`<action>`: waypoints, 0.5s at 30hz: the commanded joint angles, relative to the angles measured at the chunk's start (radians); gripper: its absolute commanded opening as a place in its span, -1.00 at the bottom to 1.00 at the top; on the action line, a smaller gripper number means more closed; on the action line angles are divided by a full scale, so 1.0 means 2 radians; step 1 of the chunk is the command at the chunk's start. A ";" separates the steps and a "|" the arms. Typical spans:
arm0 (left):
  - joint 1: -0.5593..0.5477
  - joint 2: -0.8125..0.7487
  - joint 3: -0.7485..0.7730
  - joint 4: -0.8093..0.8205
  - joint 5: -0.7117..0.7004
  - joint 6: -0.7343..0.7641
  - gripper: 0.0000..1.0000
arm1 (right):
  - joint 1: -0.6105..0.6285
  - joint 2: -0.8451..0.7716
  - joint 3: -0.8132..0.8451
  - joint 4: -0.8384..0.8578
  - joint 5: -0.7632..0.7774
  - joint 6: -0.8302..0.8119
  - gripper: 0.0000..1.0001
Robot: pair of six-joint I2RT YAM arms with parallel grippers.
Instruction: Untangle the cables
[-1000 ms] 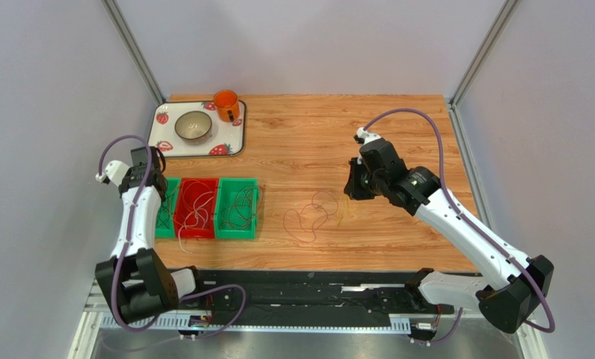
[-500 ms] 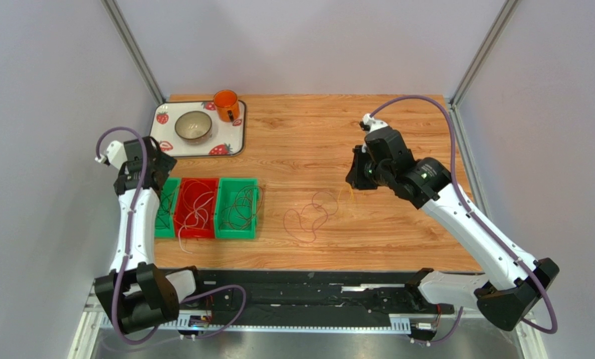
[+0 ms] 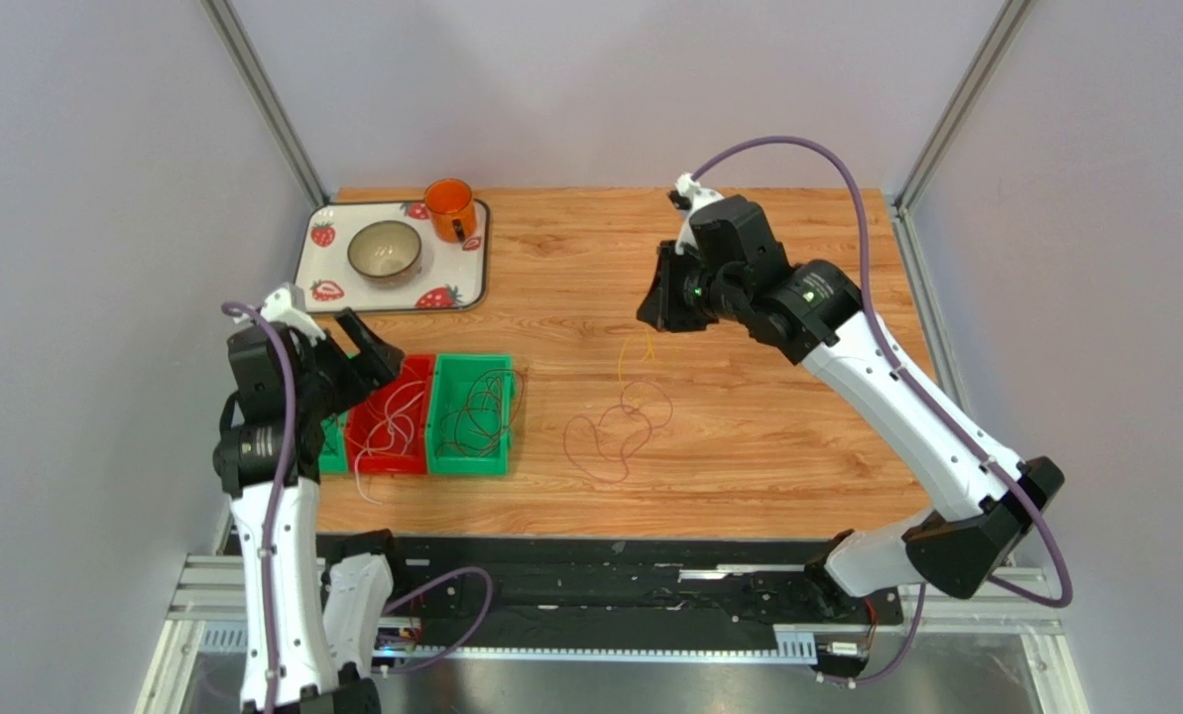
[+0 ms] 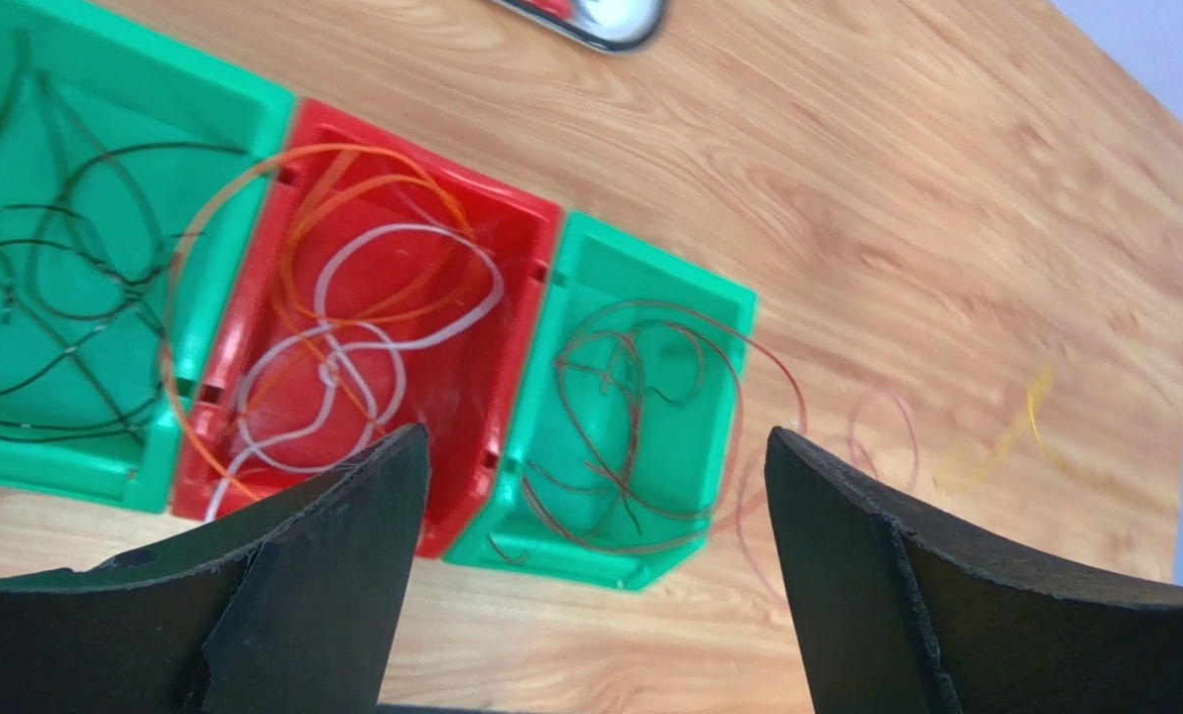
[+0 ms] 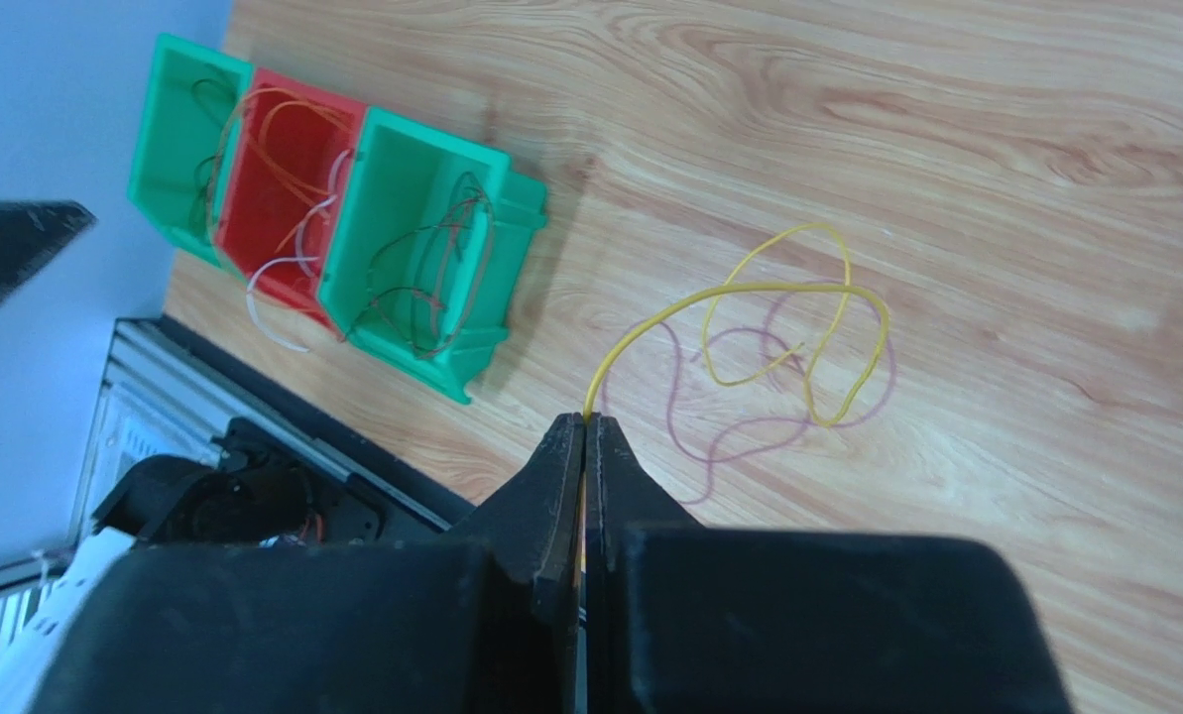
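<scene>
My right gripper [image 3: 658,314] is shut on the end of a yellow cable [image 5: 791,320], which hangs from it clear of the table [image 3: 621,362]. Its lower loops hang in the air above a red-brown cable [image 3: 612,435] coiled on the wood. In the right wrist view the fingers press together at the gripper [image 5: 584,423] with the yellow wire between them. My left gripper [image 3: 375,359] is open and empty above three bins. In the left wrist view the gripper [image 4: 590,464] looks down on orange and white cables [image 4: 359,320], red-brown cables [image 4: 634,402] and dark cables [image 4: 46,283].
The bins stand in a row at the left: green bin [image 3: 328,441], red bin [image 3: 399,441], green bin [image 3: 471,454]. A strawberry tray [image 3: 463,283] with a bowl [image 3: 384,250] and an orange mug [image 3: 450,208] sits at the far left.
My right gripper has risen and moved back and left, lifting the yellow cable's end off the table. My left arm has swung up and right, over the bins.
</scene>
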 commanded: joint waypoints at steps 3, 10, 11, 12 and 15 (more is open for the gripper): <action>-0.021 -0.066 -0.030 0.006 0.112 0.035 0.81 | 0.052 0.063 0.115 0.035 -0.021 -0.010 -1.00; -0.019 -0.109 -0.023 -0.002 0.061 0.029 0.78 | 0.114 0.167 0.230 0.029 -0.014 -0.003 -1.00; -0.019 -0.114 -0.023 -0.007 0.040 0.027 0.76 | 0.126 0.188 0.240 0.031 -0.016 -0.002 -1.00; -0.019 -0.119 -0.023 -0.008 0.027 0.021 0.76 | 0.131 0.198 0.265 0.029 -0.018 -0.003 -1.00; -0.006 -0.139 -0.020 -0.016 -0.006 0.013 0.76 | 0.151 0.230 0.290 0.031 -0.018 -0.005 -1.00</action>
